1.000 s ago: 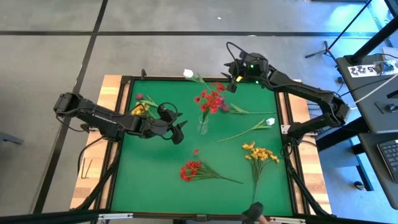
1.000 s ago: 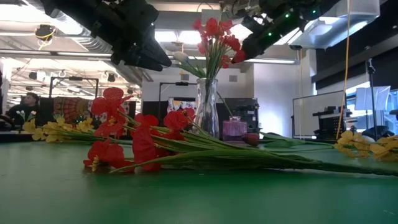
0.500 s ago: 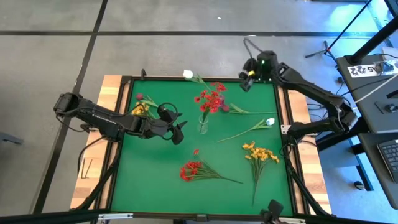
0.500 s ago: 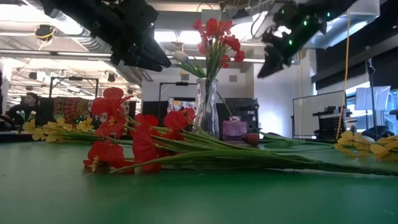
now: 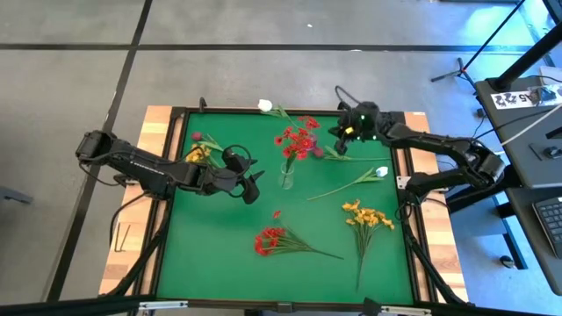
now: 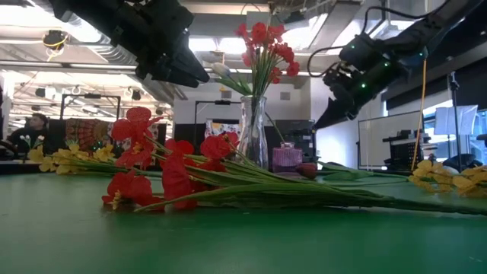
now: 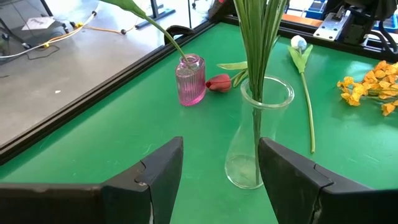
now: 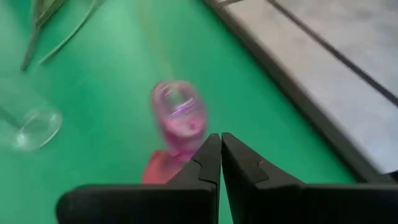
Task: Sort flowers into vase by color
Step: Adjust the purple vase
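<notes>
Two vases stood on the green table [image 5: 219,254] — a clear glass vase [image 7: 256,134] mid-table holding one red bunch [image 5: 297,140], and a small pink vase [image 7: 190,79] toward the right arm's side. The right gripper [image 8: 220,163] hung above that pink vase, fingers pressed together and empty; a dark pink bud [image 7: 218,83] lay just beside it, stem pointing toward the table's right edge. The left gripper [image 7: 219,163] waited by the clear vase, fingers apart. Loose on the table: one red bunch [image 5: 269,240], two yellow bunches [image 5: 367,215], one white tulip [image 5: 380,171].
</notes>
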You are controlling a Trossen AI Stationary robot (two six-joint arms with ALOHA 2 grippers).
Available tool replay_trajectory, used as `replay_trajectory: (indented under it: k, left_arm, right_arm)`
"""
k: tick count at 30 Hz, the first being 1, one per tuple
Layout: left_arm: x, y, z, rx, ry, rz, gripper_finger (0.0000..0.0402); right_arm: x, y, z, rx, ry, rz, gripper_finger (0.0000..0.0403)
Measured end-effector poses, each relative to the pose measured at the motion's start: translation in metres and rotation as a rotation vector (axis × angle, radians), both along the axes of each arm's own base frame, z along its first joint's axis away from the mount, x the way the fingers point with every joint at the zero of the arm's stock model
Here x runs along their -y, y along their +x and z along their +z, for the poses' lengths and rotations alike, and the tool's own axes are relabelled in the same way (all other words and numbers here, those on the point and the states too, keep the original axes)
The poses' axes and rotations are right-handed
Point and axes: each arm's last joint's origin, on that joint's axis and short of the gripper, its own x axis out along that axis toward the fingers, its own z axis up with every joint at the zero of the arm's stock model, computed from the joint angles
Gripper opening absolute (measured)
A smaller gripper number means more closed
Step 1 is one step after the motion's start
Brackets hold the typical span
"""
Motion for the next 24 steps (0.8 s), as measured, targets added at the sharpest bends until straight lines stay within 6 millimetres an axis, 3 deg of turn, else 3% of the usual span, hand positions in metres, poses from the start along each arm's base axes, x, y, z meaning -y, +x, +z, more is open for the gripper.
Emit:
replay_trajectory:
  k: [10, 19, 24]
  left_arm:
    - [-0.002, 0.000, 0.000, 0.001, 0.000, 0.007, 0.0203]
    - [-0.002, 0.000, 0.000, 0.001, 0.000, 0.007, 0.0203]
    - [-0.002, 0.000, 0.000, 0.001, 0.000, 0.006, 0.0203]
  right_arm:
    - [-0.025, 0.020, -0.011, -0.030, -0.083, -0.041, 0.0003]
    - [-0.021, 0.031, -0.043, -0.141, -0.039, -0.096, 0.0001]
    - [-0.018, 0.040, -0.057, -0.108, -0.004, -0.040, 0.0001]
